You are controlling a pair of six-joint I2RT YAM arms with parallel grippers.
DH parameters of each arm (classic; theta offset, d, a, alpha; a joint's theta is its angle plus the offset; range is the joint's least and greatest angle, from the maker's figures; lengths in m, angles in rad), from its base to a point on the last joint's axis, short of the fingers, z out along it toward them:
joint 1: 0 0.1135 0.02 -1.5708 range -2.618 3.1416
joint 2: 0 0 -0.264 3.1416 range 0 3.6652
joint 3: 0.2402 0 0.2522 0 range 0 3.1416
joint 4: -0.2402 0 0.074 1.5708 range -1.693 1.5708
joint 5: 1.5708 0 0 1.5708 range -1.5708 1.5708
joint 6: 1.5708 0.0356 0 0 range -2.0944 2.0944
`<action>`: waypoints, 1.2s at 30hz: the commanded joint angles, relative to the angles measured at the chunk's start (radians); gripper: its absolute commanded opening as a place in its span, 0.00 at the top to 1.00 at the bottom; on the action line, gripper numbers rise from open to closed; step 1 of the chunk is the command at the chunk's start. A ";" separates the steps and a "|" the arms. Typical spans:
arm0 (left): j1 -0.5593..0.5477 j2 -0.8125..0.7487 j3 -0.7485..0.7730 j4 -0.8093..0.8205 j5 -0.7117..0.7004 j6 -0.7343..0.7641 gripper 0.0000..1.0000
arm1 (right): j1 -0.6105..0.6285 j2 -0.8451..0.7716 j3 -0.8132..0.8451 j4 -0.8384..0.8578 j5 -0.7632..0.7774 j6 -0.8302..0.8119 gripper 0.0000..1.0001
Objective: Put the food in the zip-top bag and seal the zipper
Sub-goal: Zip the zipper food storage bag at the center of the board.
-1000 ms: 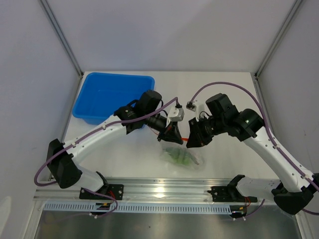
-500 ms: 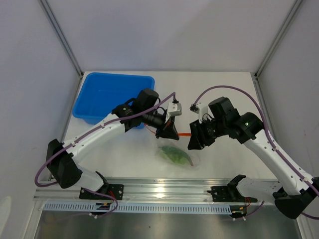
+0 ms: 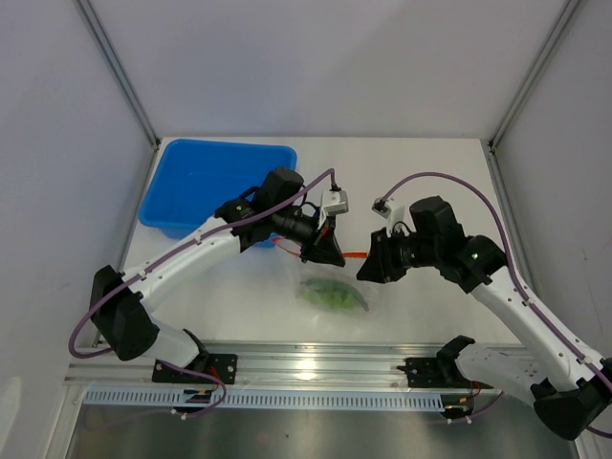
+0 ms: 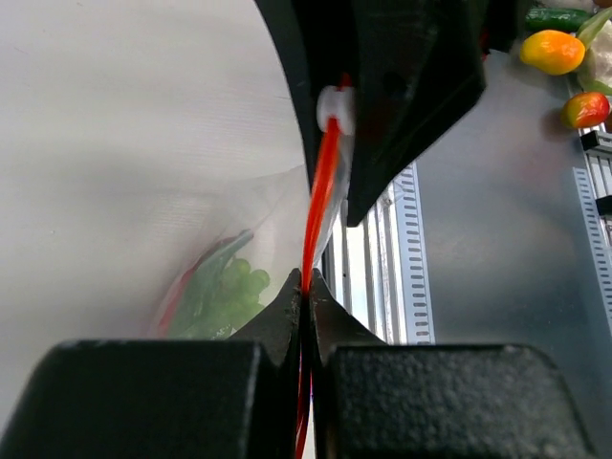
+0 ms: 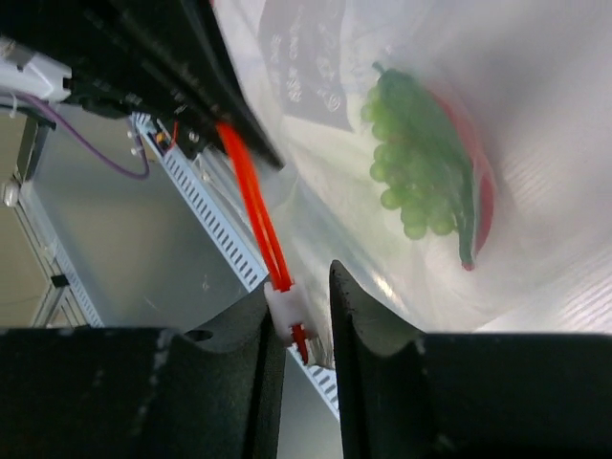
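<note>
The clear zip-top bag [image 3: 308, 279] hangs between my two grippers above the table. Inside it lie the light-green grapes [image 5: 411, 163], the slim red piece [image 5: 484, 191] and the darker-green piece [image 5: 466, 229]; from the top they show as one green lump [image 3: 333, 295]. My left gripper [image 3: 330, 254] is shut on the red-orange zipper [image 4: 320, 191] partway along. My right gripper [image 3: 367, 269] is closed around the zipper's white slider [image 5: 287, 308], which rests against one finger, with a small gap to the other. The zipper [image 3: 353, 255] runs taut between the grippers.
The blue tub [image 3: 212, 182] stands at the back left, behind my left arm. A metal rail [image 3: 316, 359] runs along the near table edge. A few loose toy pieces [image 4: 553, 50] lie beyond the table in the left wrist view.
My left gripper has drawn away a little to the left, so more red-orange strip shows between the grippers. The bag has swung a little to the left.
</note>
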 commanded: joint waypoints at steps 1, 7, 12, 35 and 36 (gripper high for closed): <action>0.007 -0.016 -0.009 0.048 0.039 -0.034 0.99 | -0.048 -0.022 -0.036 0.136 -0.072 0.032 0.77; 0.016 -0.042 -0.040 0.054 0.059 -0.047 0.99 | -0.113 -0.057 -0.073 0.202 -0.043 0.064 1.00; 0.019 -0.067 -0.058 0.097 0.062 -0.086 0.88 | -0.140 -0.064 -0.099 0.233 -0.092 0.090 1.00; 0.019 -0.039 -0.032 0.407 0.138 -0.338 0.48 | -0.142 -0.061 -0.159 0.365 -0.271 0.149 1.00; 0.019 -0.027 -0.023 0.407 0.138 -0.343 0.48 | -0.142 -0.059 -0.159 0.365 -0.273 0.147 1.00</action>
